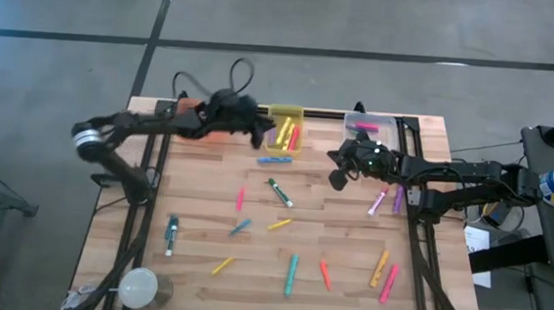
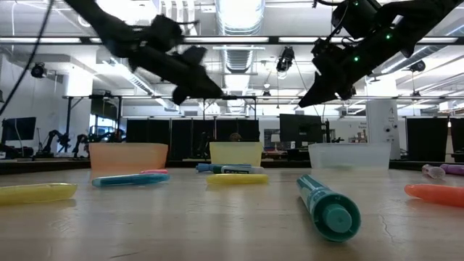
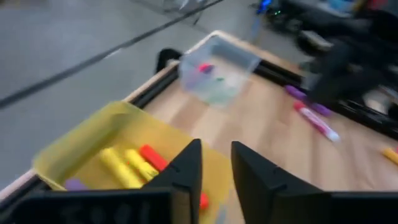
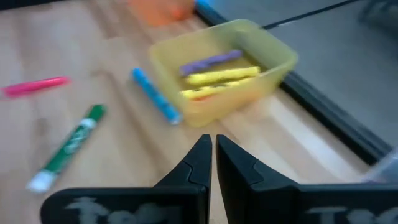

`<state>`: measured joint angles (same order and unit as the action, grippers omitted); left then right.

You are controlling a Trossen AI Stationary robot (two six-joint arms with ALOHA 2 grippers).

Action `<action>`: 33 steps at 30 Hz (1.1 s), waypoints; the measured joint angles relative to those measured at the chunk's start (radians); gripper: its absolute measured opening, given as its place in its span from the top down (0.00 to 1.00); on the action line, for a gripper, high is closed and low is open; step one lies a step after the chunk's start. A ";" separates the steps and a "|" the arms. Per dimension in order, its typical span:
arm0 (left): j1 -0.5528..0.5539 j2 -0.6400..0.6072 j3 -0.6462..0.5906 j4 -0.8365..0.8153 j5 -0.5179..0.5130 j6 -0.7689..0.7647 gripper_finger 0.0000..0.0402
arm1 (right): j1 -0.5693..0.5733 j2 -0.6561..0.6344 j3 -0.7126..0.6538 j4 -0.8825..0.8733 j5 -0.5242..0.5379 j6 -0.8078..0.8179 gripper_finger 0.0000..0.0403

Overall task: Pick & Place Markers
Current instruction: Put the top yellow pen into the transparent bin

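Teal marker nearest, three bins, left end effector narrowly parted, right end effector closed empty.

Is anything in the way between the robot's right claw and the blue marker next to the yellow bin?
Nothing visible. The right gripper, shut and empty, hangs above bare table, and the blue marker lies in the open against the yellow bin.

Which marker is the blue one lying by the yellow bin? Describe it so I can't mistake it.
Start at the yellow bin in the middle of the table's far edge. Just outside its near wall, on the bare wood, lies the blue marker, parallel to that wall. Unlike the markers inside the bin, it is out on the table, and it is plain blue, unlike the green-and-white marker farther forward.
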<state>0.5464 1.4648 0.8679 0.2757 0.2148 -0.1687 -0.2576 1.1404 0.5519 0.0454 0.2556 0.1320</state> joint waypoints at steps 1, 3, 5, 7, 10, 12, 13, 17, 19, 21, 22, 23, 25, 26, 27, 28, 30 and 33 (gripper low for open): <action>-0.011 -0.040 -0.065 0.049 0.010 0.011 0.85 | 0.010 0.000 -0.001 0.008 -0.012 0.000 0.96; -0.034 -0.114 -0.202 0.177 0.025 0.027 0.91 | 0.042 0.000 -0.002 0.036 -0.018 -0.001 0.96; -0.053 -0.184 -0.337 0.336 0.033 0.030 0.97 | 0.082 0.005 -0.004 0.082 -0.018 -0.002 0.96; -0.063 -0.236 -0.452 0.486 0.037 0.035 0.99 | 0.130 0.022 -0.004 0.149 -0.018 -0.008 0.96; -0.066 -0.295 -0.582 0.620 0.045 0.079 0.99 | 0.205 0.083 -0.004 0.280 -0.021 -0.023 0.96; -0.066 -0.328 -0.640 0.674 0.055 0.118 0.99 | 0.249 0.144 -0.004 0.365 -0.025 -0.032 0.95; -0.066 -0.340 -0.664 0.691 0.058 0.132 1.00 | 0.267 0.177 -0.002 0.396 -0.027 -0.035 0.95; -0.066 -0.372 -0.729 0.723 0.062 0.166 1.00 | 0.321 0.315 0.042 0.416 -0.030 -0.018 0.89; -0.066 -0.377 -0.751 0.737 0.062 0.175 1.00 | 0.340 0.378 0.075 0.401 -0.034 -0.005 0.85; -0.066 -0.375 -0.765 0.745 0.062 0.181 1.00 | 0.351 0.437 0.117 0.377 -0.069 -0.003 0.80; -0.066 -0.374 -0.769 0.747 0.061 0.186 1.00 | 0.355 0.466 0.139 0.356 -0.093 -0.003 0.78; -0.066 -0.375 -0.773 0.751 0.062 0.190 1.00 | 0.359 0.494 0.164 0.336 -0.119 -0.002 0.76; -0.066 -0.375 -0.777 0.747 0.062 0.195 1.00 | 0.367 0.546 0.219 0.283 -0.160 -0.001 0.72; -0.066 -0.375 -0.777 0.746 0.062 0.195 1.00 | 0.371 0.571 0.248 0.240 -0.173 -0.003 0.70; -0.066 -0.375 -0.777 0.747 0.062 0.194 1.00 | 0.371 0.594 0.278 0.195 -0.183 -0.007 0.69; -0.066 -0.375 -0.777 0.747 0.062 0.194 1.00 | 0.372 0.618 0.310 0.146 -0.187 -0.009 0.68; -0.066 -0.375 -0.777 0.746 0.062 0.194 1.00 | 0.373 0.667 0.373 0.046 -0.187 -0.010 0.66; -0.066 -0.375 -0.777 0.745 0.061 0.194 1.00 | 0.373 0.739 0.464 -0.070 -0.186 -0.023 0.66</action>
<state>0.4801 1.0901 0.0910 1.0205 0.2760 0.0250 0.1150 1.8796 1.0154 -0.0246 0.0700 0.1091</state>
